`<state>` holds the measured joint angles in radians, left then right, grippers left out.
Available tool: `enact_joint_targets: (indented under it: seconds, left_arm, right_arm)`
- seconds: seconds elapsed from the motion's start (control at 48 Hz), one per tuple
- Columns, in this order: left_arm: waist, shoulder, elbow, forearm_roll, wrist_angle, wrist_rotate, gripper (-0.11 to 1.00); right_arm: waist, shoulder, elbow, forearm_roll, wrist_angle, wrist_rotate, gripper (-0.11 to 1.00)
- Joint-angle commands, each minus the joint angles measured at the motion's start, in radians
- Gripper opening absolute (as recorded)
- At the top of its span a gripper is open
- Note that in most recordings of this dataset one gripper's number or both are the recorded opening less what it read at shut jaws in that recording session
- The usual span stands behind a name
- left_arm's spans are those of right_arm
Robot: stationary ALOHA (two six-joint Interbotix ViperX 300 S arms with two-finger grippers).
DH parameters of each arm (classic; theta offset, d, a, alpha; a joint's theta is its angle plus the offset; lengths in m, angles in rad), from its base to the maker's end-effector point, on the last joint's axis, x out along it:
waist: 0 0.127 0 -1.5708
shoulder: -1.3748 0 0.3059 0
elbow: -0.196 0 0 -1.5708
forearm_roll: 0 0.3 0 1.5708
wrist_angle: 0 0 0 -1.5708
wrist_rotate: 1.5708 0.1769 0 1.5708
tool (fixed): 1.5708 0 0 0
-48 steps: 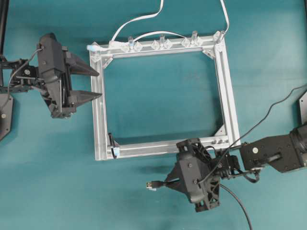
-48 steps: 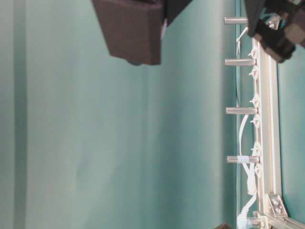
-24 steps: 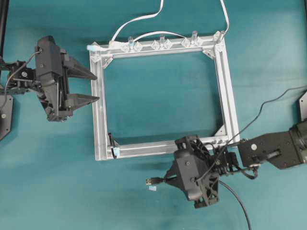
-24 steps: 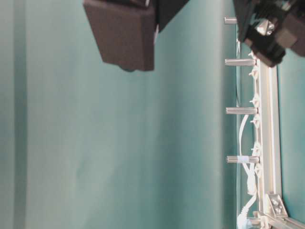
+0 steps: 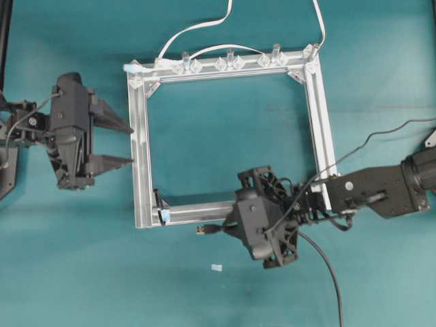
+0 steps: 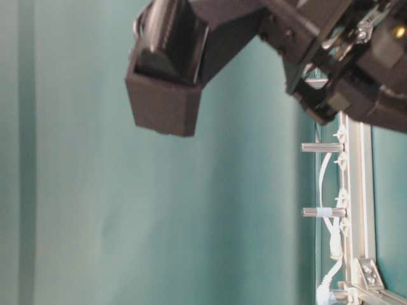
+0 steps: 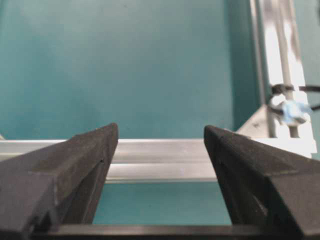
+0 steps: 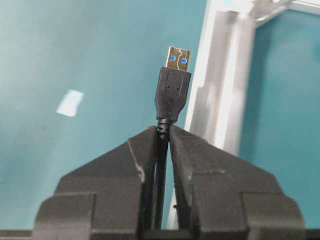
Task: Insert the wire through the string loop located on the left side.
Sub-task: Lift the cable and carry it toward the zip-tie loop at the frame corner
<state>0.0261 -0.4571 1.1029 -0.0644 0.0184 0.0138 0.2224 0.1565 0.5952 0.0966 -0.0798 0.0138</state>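
Note:
The wire's black plug [image 5: 203, 230] with its metal tip sticks out to the left of my right gripper [image 5: 228, 228], just below the aluminium frame's bottom bar [image 5: 197, 211]. In the right wrist view the right gripper [image 8: 164, 131] is shut on the wire just behind the plug [image 8: 172, 92]. The string loop [image 5: 161, 204], with its light-blue tag, stands at the frame's bottom-left corner, a short way left of the plug. My left gripper [image 5: 129, 144] hangs open left of the frame, with nothing between its fingers. Its wrist view has the string loop [image 7: 286, 102] at the right, beyond the frame bar [image 7: 160, 160].
White cables [image 5: 197, 27] and clear clips [image 5: 228, 63] run along the frame's top bar. A small pale scrap [image 5: 216, 267] lies on the teal table below the plug. The rest of the black wire [image 5: 334, 286] trails toward the front. Metal posts [image 6: 321, 147] stand beside the frame in the table-level view.
My right gripper has carried the plug up and left, to the frame's bottom bar and nearer the loop. The left gripper has drawn back leftward from the frame, and its fingers have spread a little wider.

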Motion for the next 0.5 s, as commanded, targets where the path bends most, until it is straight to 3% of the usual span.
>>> enact_joint_targets:
  seconds: [0.0, 0.48]
  left_arm:
    - [-0.026, -0.006, -0.009, 0.003, 0.014, 0.000, 0.81]
    - [-0.107, -0.006, -0.009, 0.003, 0.087, 0.000, 0.83]
  right_arm:
    - [-0.017, -0.037, -0.025, -0.014, 0.002, -0.002, 0.10]
    - [-0.067, -0.037, -0.021, -0.063, 0.005, -0.002, 0.10]
